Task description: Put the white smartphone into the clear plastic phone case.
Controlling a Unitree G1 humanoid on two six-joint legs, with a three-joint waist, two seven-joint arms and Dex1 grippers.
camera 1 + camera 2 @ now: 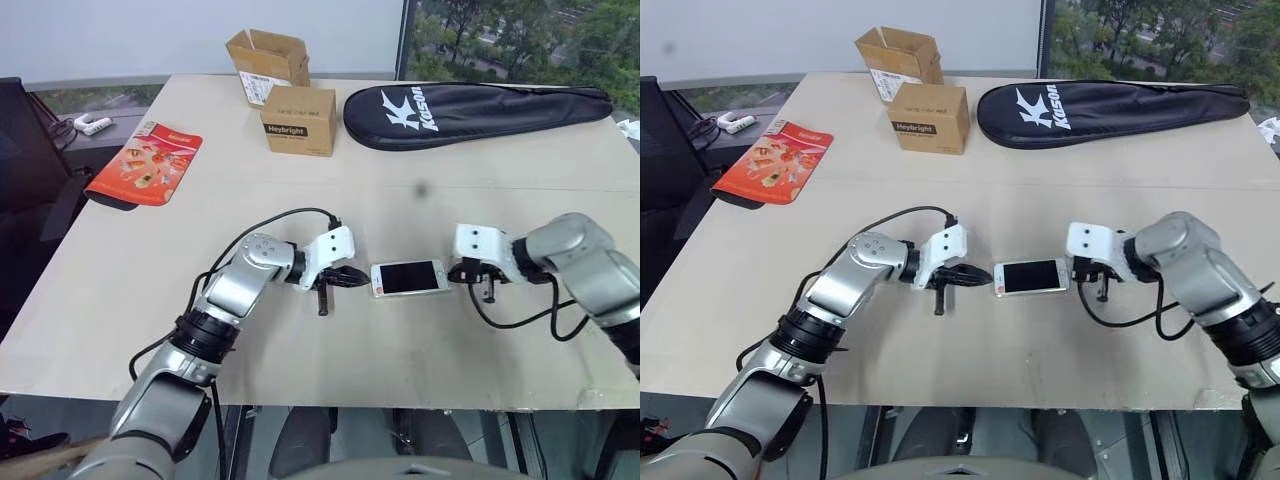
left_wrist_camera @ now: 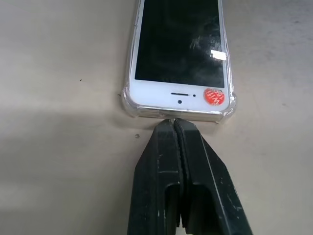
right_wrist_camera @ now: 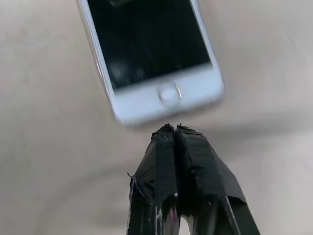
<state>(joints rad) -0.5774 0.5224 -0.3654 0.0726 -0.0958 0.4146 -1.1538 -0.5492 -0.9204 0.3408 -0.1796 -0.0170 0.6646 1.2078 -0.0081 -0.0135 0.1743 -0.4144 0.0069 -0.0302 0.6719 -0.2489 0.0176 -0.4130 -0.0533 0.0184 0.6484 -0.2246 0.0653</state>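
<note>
A white smartphone [image 1: 408,278] in a clear plastic phone case [image 2: 128,100] lies at frame centre on the beige table [image 1: 420,140]; the left gripper [image 2: 173,122] and right gripper [image 3: 171,128], fingers pressed together, touch its ends.

An office-like test room is suggested by a plain beige worktop [image 1: 300,330] set against a large window [image 1: 520,35] (trees are seen outside), with cardboard boxes [image 1: 297,118], a black racket bag [image 1: 475,112] and a dark chair [image 1: 25,150] alongside.

The bench [image 1: 150,290] carries one white smartphone [image 1: 408,277], one clear plastic phone case [image 2: 128,100], two cardboard boxes [image 1: 298,120], one black racket bag [image 1: 475,112] and one red-orange packet [image 1: 148,162].
</note>
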